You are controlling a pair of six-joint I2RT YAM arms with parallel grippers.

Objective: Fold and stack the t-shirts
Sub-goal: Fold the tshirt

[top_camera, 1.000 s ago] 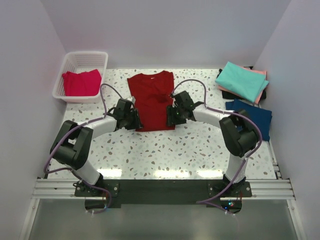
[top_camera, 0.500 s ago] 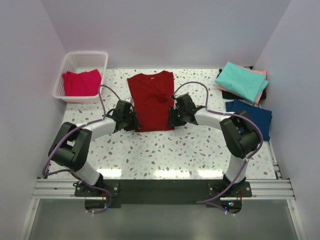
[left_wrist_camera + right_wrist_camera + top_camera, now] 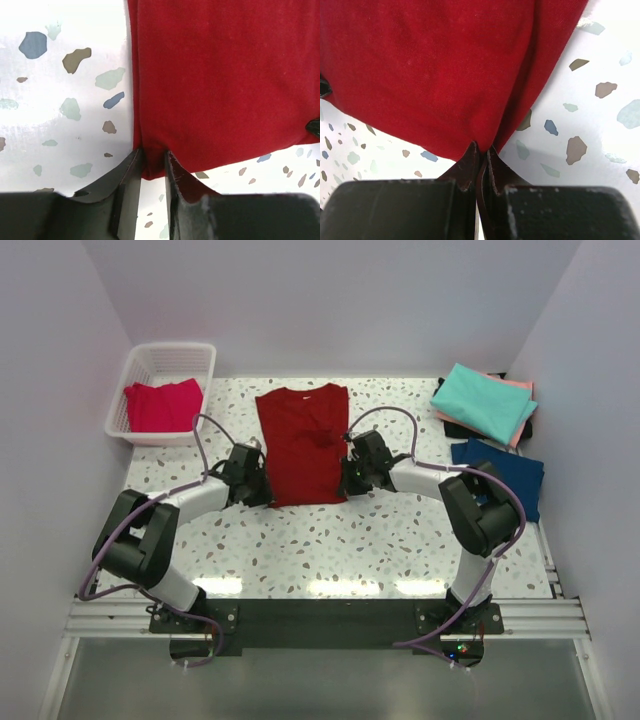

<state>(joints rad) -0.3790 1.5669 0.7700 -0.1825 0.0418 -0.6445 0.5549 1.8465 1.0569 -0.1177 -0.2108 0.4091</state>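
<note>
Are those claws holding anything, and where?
The right gripper pinches the dark red t-shirt by its right hem corner; the left gripper straddles the left corner, grip uncertain.

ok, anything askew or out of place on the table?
Nothing spilled or damaged. The navy t-shirt lies beside the stacked teal t-shirt, not on it; the salmon pink t-shirt pokes out skewed beneath the teal one.

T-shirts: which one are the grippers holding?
The dark red shirt, spread flat; left gripper and right gripper pinch its near corners. Others lie folded or in the basket.

basket left, spread shirt centre, stack right
</note>
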